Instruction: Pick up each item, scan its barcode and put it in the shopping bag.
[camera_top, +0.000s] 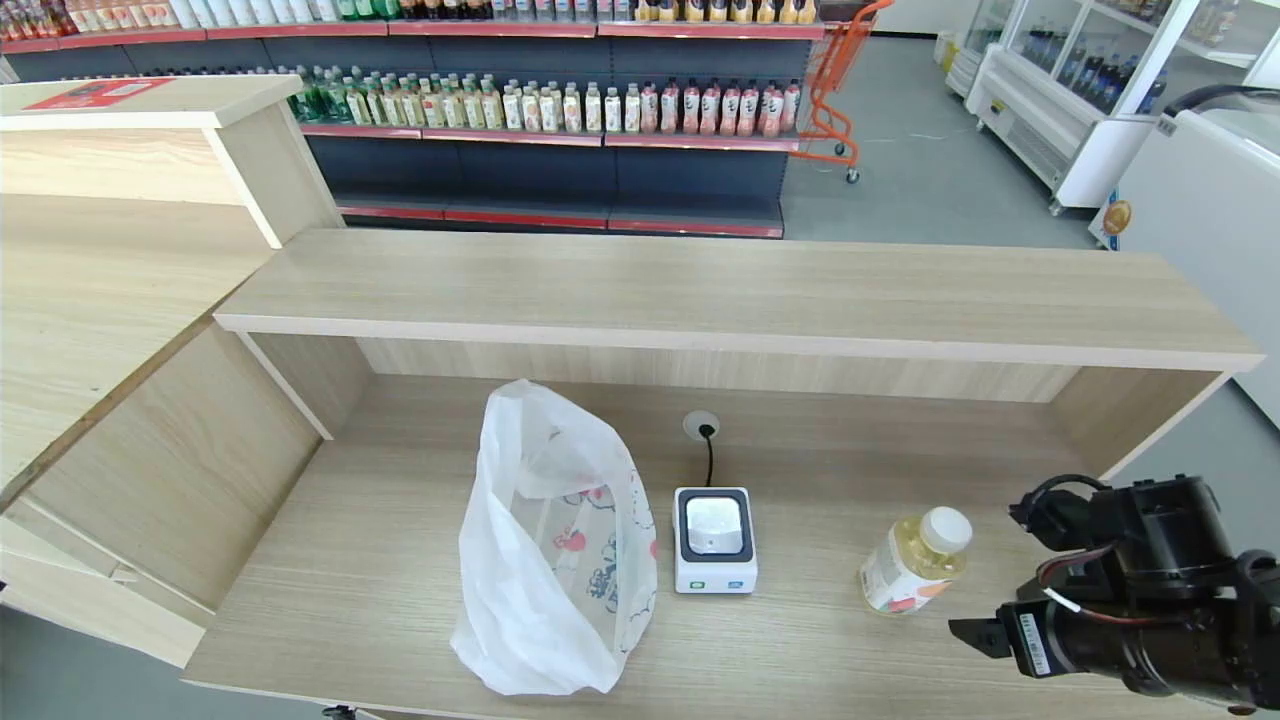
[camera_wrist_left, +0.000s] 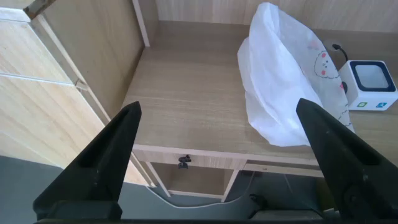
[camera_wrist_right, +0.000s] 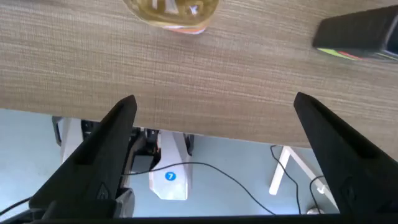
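The right gripper (camera_wrist_right: 214, 99) has its two dark, wedge-shaped fingers (camera_wrist_right: 102, 162) spread wide with nothing between them. It hangs at the near edge of the counter (camera_top: 400, 600), at the right end. Just beyond it stands the bottle (camera_top: 915, 562), apart from the fingers. The bottle is clear plastic and rounded, holds pale yellow liquid up to near its neck, and has a white screw cap and a paper label with an orange patch low down.

The left gripper (camera_wrist_left: 219, 104) is likewise spread wide and holds nothing. It sits off the near left corner of the counter, well apart from the shopping bag (camera_top: 555, 540).

The shopping bag stands left of centre. It is thin, crinkled white plastic, slumped into a soft upright sack. Its mouth gapes upward, and through it the bag's own inner wall shows with red and blue cartoon print. I cannot tell whether anything lies at the bottom.

Just right of the bag, between it and the bottle, sits the scanner (camera_top: 714, 540). This is a small white box with rounded corners and a pale, dark-framed window on top. A black cable runs from it to a round grey grommet (camera_top: 701, 425) farther back.

The counter is pale wood-grain laminate, matte, with a raised ledge along its far side and side walls. Beyond it stand shelves (camera_top: 560, 130) of bottled drinks.
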